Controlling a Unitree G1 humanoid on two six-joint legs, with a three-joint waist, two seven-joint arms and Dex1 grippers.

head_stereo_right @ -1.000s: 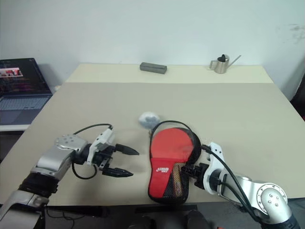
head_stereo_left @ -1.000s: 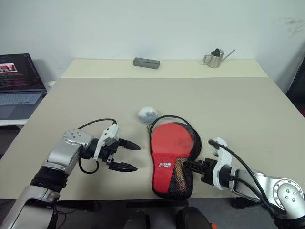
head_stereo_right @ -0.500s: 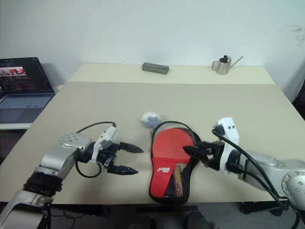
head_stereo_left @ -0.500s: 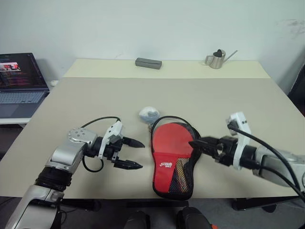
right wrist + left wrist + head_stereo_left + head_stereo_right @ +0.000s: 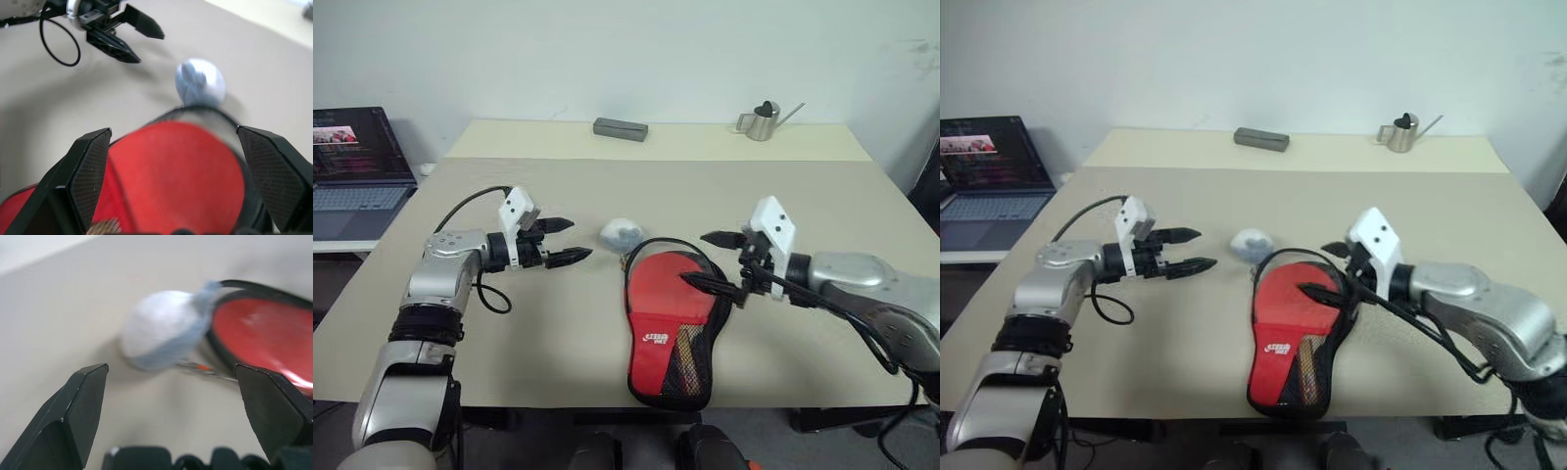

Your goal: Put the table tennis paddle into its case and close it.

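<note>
The case (image 5: pixel 668 364) lies on the table near the front edge, black with a red panel and a mesh pocket. Its round end is open, the black piping standing up in a loop. Inside it the table tennis paddle (image 5: pixel 664 286) shows its red face, and the handle (image 5: pixel 681 354) shows through the mesh. My right gripper (image 5: pixel 697 258) hovers open over the right side of the round end, touching nothing; in the right wrist view its fingers (image 5: pixel 90 171) frame the red face. My left gripper (image 5: pixel 570 241) is open and empty left of the case, pointing at a small grey-white pouch (image 5: pixel 164 328).
The grey-white pouch (image 5: pixel 619 232) lies just beyond the case's round end. A grey block (image 5: pixel 620 128) and a small metal watering can (image 5: pixel 764 119) stand at the table's far edge. A laptop (image 5: pixel 352 162) sits on a side surface to the left.
My right gripper left the case's lower right edge, rose, rolled and opened wide above the round end. My left gripper lifted and moved farther away, toward the pouch, staying open.
</note>
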